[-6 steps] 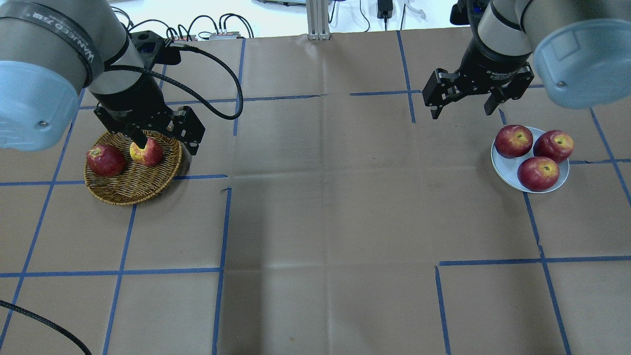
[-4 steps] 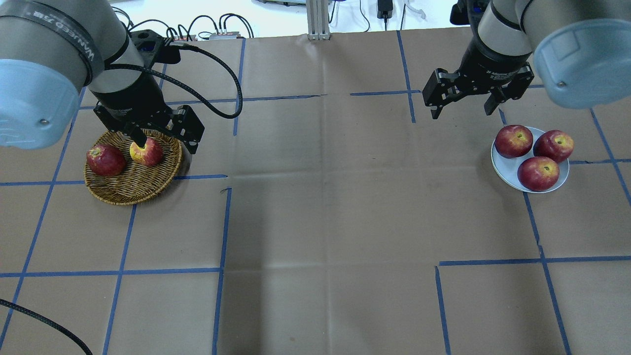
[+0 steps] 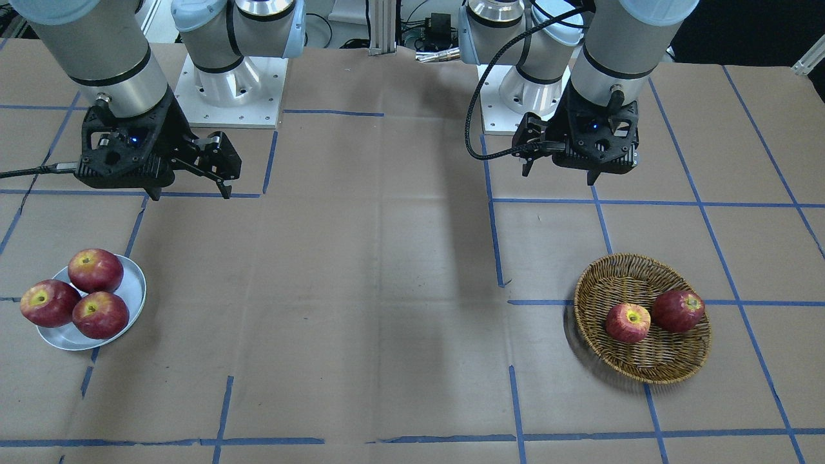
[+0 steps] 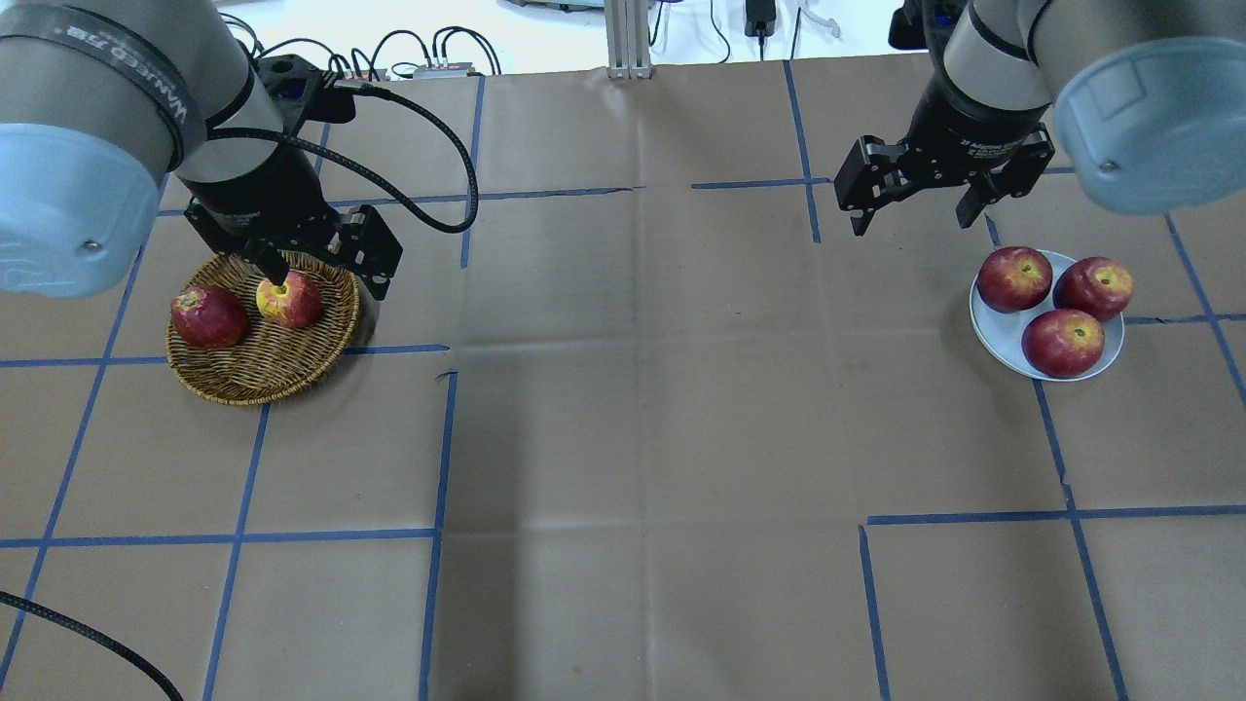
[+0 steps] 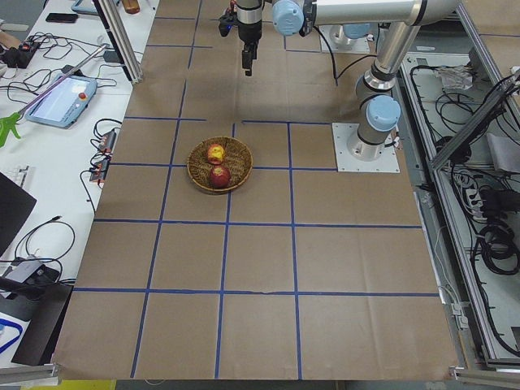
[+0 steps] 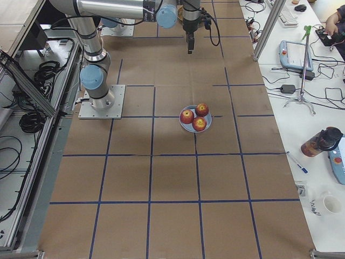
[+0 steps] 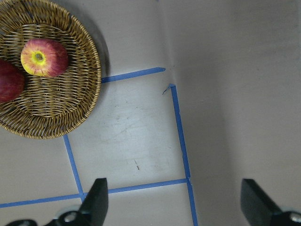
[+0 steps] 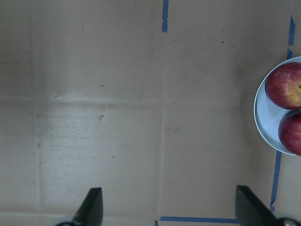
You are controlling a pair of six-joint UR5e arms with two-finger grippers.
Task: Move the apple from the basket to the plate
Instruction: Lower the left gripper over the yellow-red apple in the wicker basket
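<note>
my left gripper (image 7: 176, 209) spread wide, empty, above bare table (image 7: 221, 94), off to side of basket (image 7: 89, 94) | apple (image 7: 43, 57) lies in basket, just beside darker apple (image 7: 8, 80) | my right gripper (image 8: 170, 214) also wide, empty, near plate (image 8: 263, 117) | plate carries three red apples (image 3: 100, 314)

Basket (image 3: 651, 361) in table's (image 3: 412, 258) operator-side half, robot's-left end: holds apple (image 3: 628, 323) just beside 1 darker apple (image 3: 678, 310). Plate (image 3: 132, 283) at opposite end: 3 red apples (image 3: 100, 314). Left gripper (image 3: 559, 175) and right gripper (image 3: 190, 192) hover about midway between robot-side and operator-side edges, fingers spread.
</note>
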